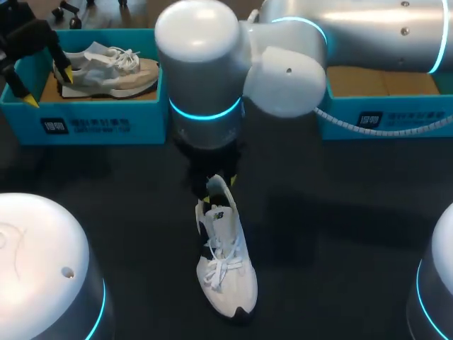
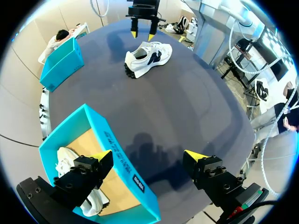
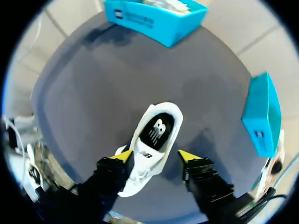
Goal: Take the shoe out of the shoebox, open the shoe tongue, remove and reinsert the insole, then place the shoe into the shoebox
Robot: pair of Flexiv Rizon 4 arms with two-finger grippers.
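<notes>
Head view, two shoeboxes (image 1: 85, 122) (image 1: 386, 122), two shoes (image 1: 106, 69) (image 1: 226, 265), one boxed.

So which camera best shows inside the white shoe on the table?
The right wrist view: it looks straight into the white shoe, black insole showing. Head view sees laces; left wrist sees its side, far off.

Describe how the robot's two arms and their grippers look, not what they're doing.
The left arm and right arm are thick, glossy silver-white cylinders with rounded caps and glowing cyan rings. A white coiled cable hangs by the right arm. The left gripper and right gripper are blocky black, with visible bolts, each finger ending in a bright yellow wedge tip.
</notes>
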